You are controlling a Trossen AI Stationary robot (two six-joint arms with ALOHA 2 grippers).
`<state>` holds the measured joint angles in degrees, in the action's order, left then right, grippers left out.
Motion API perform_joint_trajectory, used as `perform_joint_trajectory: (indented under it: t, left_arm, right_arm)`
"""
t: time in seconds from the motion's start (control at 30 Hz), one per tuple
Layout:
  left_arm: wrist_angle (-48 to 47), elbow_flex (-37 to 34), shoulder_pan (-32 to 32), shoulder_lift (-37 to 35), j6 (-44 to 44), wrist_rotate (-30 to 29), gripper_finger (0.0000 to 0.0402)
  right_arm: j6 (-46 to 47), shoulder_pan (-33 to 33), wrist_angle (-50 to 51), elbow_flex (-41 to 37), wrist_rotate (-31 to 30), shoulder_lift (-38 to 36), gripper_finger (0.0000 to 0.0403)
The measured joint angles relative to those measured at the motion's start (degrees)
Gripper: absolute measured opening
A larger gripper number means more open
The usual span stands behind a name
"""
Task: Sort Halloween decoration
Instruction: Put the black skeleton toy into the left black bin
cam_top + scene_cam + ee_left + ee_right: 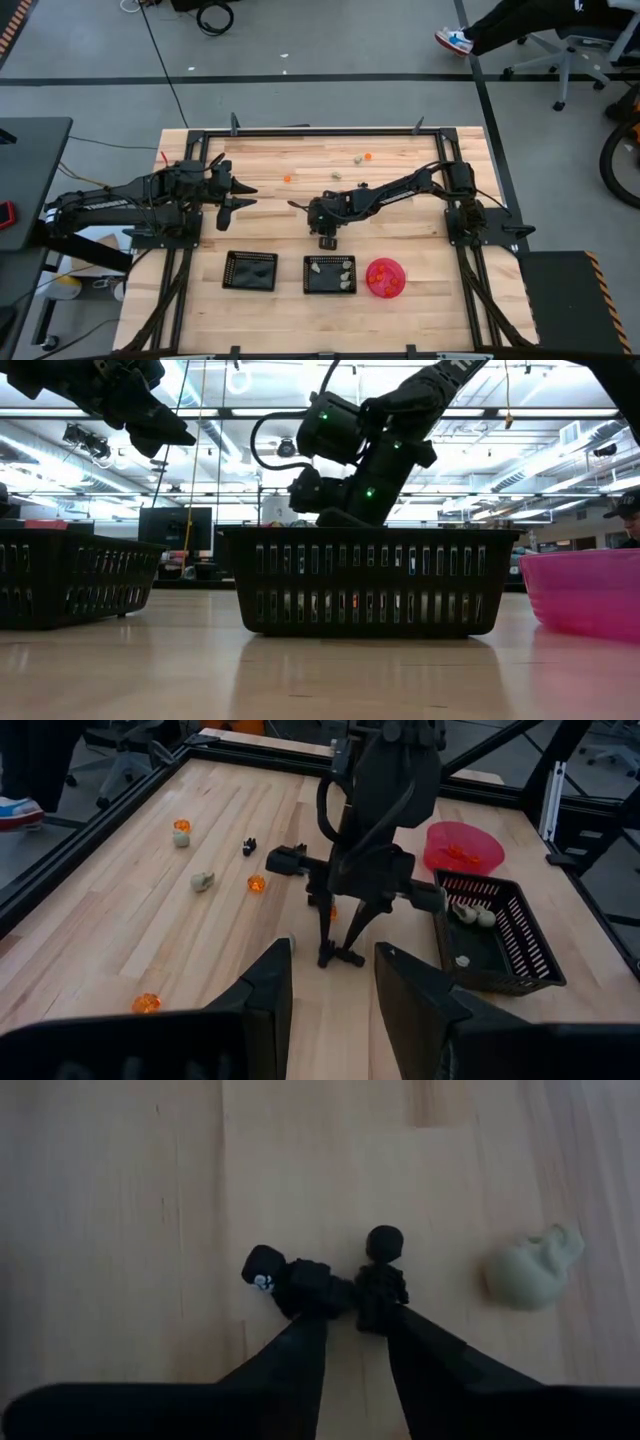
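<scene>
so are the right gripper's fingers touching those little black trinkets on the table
Touching. In the right wrist view each of the right gripper's fingers meets a black trinket, with no gap showing at either tip.

Both arms are matte black, built of chunky jointed housings with black cables looping along them. The right arm (370, 440) shows small green indicator lights on its wrist housings. Each arm's fingers (270, 995) are dark, flat and tapered.
</scene>
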<state>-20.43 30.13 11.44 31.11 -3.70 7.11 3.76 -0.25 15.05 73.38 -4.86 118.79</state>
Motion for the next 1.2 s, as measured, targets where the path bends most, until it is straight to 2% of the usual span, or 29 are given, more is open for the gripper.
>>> perform_joint_trajectory:
  t: [0.17, 0.5, 0.8, 1.2]
  left_arm:
    - [0.0, 0.0, 0.0, 0.0, 0.0, 0.0, 0.0116]
    - [0.0, 0.0, 0.0, 0.0, 0.0, 0.0, 0.0116]
    - [0.0, 0.0, 0.0, 0.0, 0.0, 0.0, 0.0116]
    - [0.0, 0.0, 0.0, 0.0, 0.0, 0.0, 0.0116]
  right_arm:
    - [-0.8, 0.0, -0.9, 0.0, 0.0, 0.2, 0.0088]
    - [-1.4, 0.1, -2.4, 0.0, -1.4, 0.3, 0.0008]
    - [-3.8, 1.6, -1.2, 3.5, -4.4, 1.0, 0.0003]
    - [-4.0, 2.4, -1.0, 4.1, -4.7, 0.7, 0.0001]
